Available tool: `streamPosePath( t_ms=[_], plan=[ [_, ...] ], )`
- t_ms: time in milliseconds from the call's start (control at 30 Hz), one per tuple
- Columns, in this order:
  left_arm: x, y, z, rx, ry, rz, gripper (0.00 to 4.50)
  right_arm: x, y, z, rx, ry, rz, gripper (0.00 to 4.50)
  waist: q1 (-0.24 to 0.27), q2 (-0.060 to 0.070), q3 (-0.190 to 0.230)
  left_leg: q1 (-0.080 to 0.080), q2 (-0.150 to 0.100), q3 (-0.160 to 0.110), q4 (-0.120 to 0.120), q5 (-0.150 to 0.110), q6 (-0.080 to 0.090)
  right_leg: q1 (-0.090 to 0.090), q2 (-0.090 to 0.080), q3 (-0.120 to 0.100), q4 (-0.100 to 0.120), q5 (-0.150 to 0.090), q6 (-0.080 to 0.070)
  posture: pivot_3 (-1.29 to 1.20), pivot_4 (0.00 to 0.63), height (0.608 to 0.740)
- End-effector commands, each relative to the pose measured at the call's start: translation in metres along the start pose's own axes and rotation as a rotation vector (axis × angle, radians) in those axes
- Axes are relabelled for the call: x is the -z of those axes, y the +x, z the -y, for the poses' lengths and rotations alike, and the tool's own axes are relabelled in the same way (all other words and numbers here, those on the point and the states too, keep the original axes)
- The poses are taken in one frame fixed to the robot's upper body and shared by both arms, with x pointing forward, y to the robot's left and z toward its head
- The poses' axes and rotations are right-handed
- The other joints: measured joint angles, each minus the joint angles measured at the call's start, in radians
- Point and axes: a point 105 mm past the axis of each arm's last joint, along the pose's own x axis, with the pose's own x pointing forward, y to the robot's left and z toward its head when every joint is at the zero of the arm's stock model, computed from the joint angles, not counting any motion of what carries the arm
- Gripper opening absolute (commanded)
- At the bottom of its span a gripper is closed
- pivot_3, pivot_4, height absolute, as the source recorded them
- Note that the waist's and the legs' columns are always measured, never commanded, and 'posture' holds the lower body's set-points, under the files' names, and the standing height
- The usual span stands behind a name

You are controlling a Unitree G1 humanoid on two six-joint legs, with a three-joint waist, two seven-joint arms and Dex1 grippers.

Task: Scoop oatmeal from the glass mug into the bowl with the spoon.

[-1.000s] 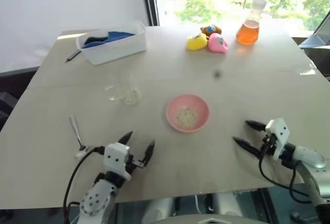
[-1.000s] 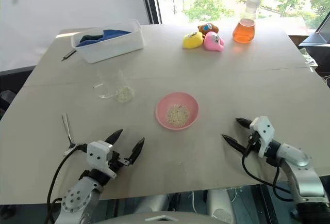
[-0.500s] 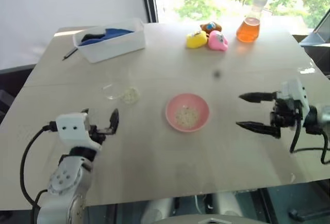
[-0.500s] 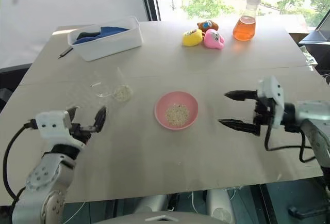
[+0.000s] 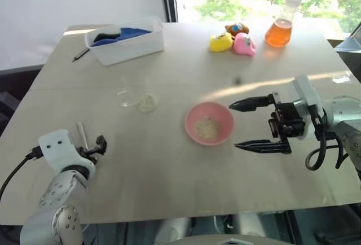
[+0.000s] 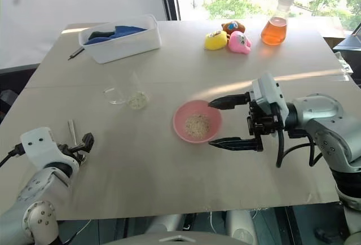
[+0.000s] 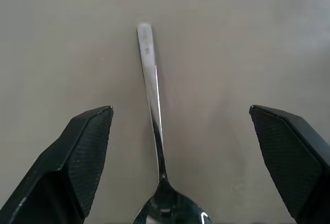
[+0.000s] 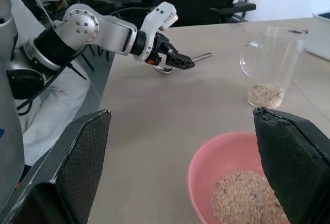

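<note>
The table is a flat, matte, pale beige surface with a faint seam running across it.

Left side: the left gripper hangs low over the table with its two black, wedge-shaped fingers spread wide and nothing between them but air. The spoon lies flat on the table directly under that gap, a slim polished metal piece with a long thin handle and a small rounded bowl, touched by neither finger.

Left of centre: the glass mug stands upright, a clear cylindrical cup with a side handle. A thin layer of oatmeal, pale and grainy, sits at its bottom. Behind it, near the far edge, a white rectangular plastic tub holds blue and dark cloth; a dark pen-like stick lies just beside the tub.

Centre: the bowl is round, shallow and smooth pink, with a small heap of the same loose flakes in its middle.

Right of centre: the right gripper hovers just beside the bowl, pointing toward it, with its tapered black fingers fully apart and holding nothing.

Far right edge: yellow, brown and pink soft toys sit clustered together. A conical glass flask of orange liquid stands near them.
</note>
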Motion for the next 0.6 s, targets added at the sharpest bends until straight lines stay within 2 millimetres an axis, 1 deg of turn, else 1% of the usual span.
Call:
streamPosePath(
  t_ms=[33,100,200,367,467,533,567,600],
  plan=[
    [-0.001,-0.002,-0.007,-0.043,-0.006,-0.004,4.48,-0.010,0.001,-0.005,-0.014,-0.043,0.020,4.45,-0.001,0.000,0.000,0.000,0.000,0.000,0.000,0.000,0.000,0.000,0.000,0.000,0.000,0.000,0.000,0.00,0.150,0.740],
    [0.003,-0.001,-0.007,-0.039,-0.005,-0.027,4.48,-0.010,0.001,-0.005,-0.010,-0.043,0.022,4.45,-0.002,0.000,0.000,0.000,0.000,0.001,0.000,0.000,0.000,0.000,0.000,0.001,0.000,0.000,0.000,0.00,0.150,0.740],
    [0.014,0.002,-0.007,-0.021,0.004,-0.091,4.48,-0.010,0.002,-0.006,-0.012,-0.044,0.025,4.45,-0.003,0.000,0.000,0.000,0.000,0.001,0.000,0.000,0.000,0.000,0.000,0.001,0.000,0.000,0.000,0.00,0.150,0.740],
    [0.027,0.007,-0.015,-0.053,0.040,-0.201,4.48,-0.012,0.003,-0.009,-0.019,-0.036,0.036,4.45,-0.002,0.001,-0.001,0.001,0.000,0.001,0.000,0.000,0.000,0.000,0.000,0.001,0.001,0.000,0.000,0.00,0.150,0.740],
    [0.029,0.010,-0.014,-0.039,0.053,-0.221,4.48,-0.011,0.004,-0.010,-0.018,-0.029,0.035,4.45,-0.003,0.002,-0.002,0.002,0.000,0.001,0.000,0.000,0.000,0.000,0.000,0.001,0.002,0.000,0.000,0.00,0.150,0.740],
    [0.029,0.012,-0.014,-0.036,0.067,-0.223,3.94,-0.007,0.005,-0.011,-0.017,-0.025,0.025,4.50,-0.003,0.002,-0.002,0.003,0.000,0.001,0.000,0.000,-0.001,0.000,0.000,0.002,0.004,0.000,-0.001,0.00,0.150,0.740],
    [0.030,0.012,-0.015,-0.039,0.063,-0.228,3.71,-0.006,0.005,-0.012,-0.016,-0.024,0.022,4.50,-0.003,0.002,-0.002,0.003,0.000,0.001,0.000,-0.001,-0.005,0.000,0.000,0.002,0.004,0.000,-0.001,0.00,0.150,0.740],
    [0.032,0.012,-0.016,-0.044,0.059,-0.236,3.25,-0.006,0.005,-0.012,-0.015,-0.023,0.022,4.50,-0.004,0.002,-0.002,0.004,0.000,0.001,0.000,-0.001,-0.006,0.000,0.000,0.002,0.005,0.001,-0.001,0.00,0.150,0.740]
  ],
)
